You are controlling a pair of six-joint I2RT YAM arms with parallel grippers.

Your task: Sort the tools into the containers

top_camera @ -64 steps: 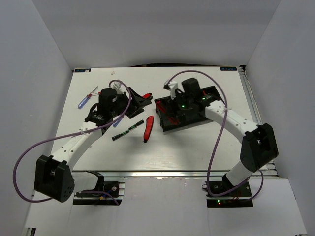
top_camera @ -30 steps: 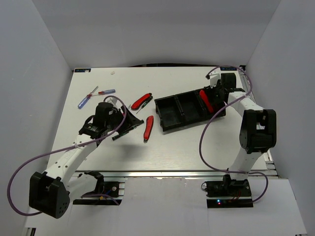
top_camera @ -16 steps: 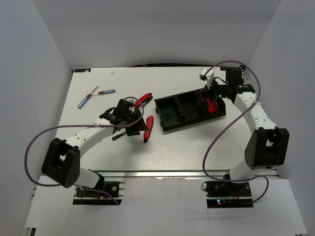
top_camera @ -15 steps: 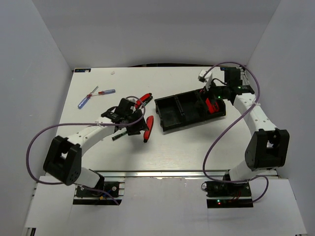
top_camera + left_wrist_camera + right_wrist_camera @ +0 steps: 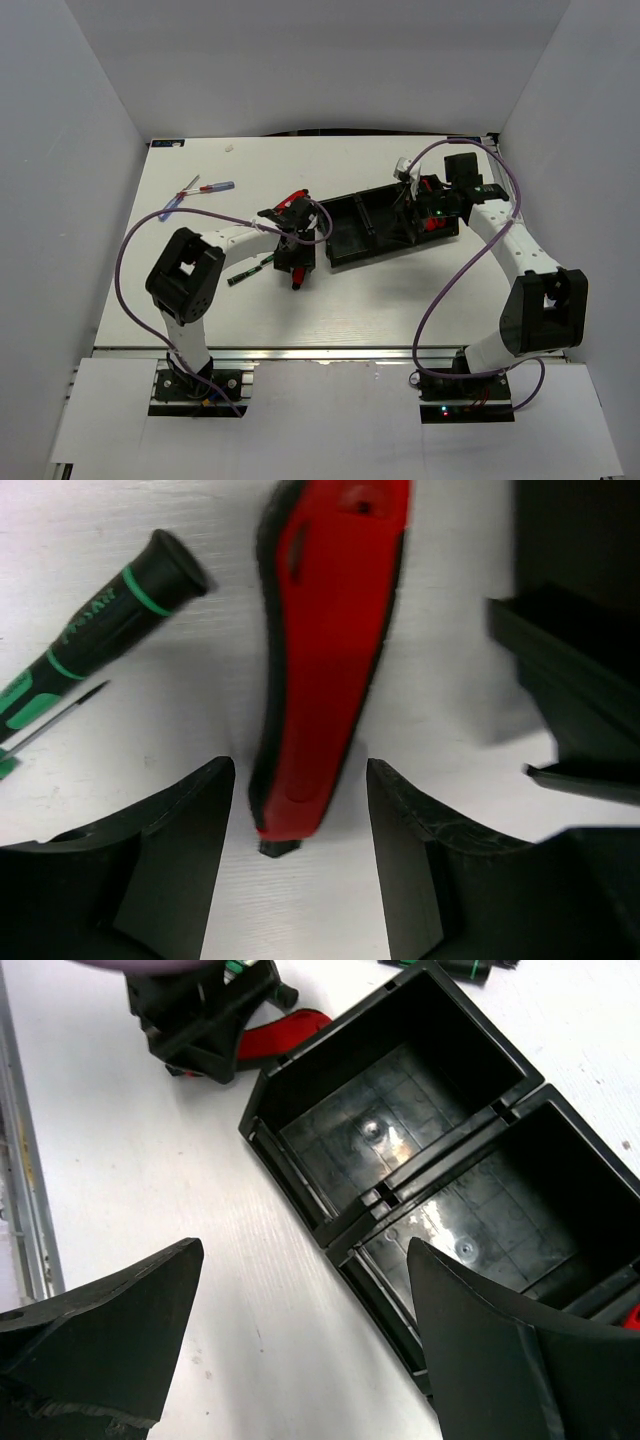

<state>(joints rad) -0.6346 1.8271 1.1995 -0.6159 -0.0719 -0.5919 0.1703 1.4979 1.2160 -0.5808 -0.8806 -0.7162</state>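
My left gripper (image 5: 300, 820) is open and low over the table, its fingers either side of the near end of a red pocket knife (image 5: 330, 650) without touching it; from above this gripper (image 5: 296, 264) sits just left of the black three-compartment tray (image 5: 372, 250). A black screwdriver with green marks (image 5: 110, 630) lies to the left. My right gripper (image 5: 300, 1330) is open and empty above the tray (image 5: 300, 1190). The left compartment (image 5: 400, 1130) and the middle one are empty. A red knife (image 5: 434, 220) lies in the right compartment.
A second red knife (image 5: 289, 198) lies behind the left gripper, partly hidden by it. Two thin blue-handled screwdrivers (image 5: 170, 207) lie at the far left of the table. Purple cables loop over both arms. White walls enclose the table on three sides.
The left gripper has swung right, from the black screwdriver to over the red knife beside the tray. The right gripper has opened, left its red knife in the right compartment and shifted left.
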